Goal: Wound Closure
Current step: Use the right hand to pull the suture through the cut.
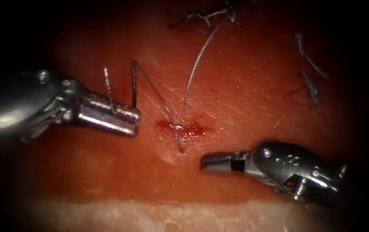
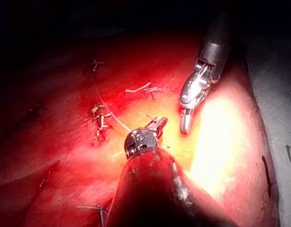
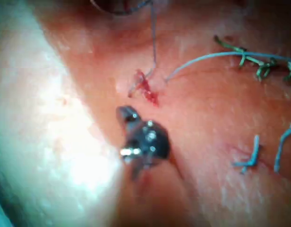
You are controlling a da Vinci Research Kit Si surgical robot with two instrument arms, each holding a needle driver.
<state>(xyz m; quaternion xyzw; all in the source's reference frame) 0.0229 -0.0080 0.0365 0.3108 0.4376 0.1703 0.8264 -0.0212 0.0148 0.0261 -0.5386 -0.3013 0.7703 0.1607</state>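
Left, left tool (image 1: 128, 120) grips needle (image 1: 108, 88); right tool (image 1: 212, 163) empty beside cut (image 1: 183, 128).

The endoscope looked down on the tissue (image 1: 236, 86) from above and in front, close in, with its pale front edge lowest in the frame and the small red cut (image 1: 183, 128) near the middle. The left tool (image 1: 124, 120) entered from the picture's left, the right tool (image 1: 219, 163) from the right. The left wrist camera looked along its own shaft at the left tool (image 2: 157, 125) from close behind, facing the right tool (image 2: 184, 124). The right wrist camera sat very near its own tool (image 3: 126, 115). It shared the cut (image 3: 145, 87) with the endoscope.
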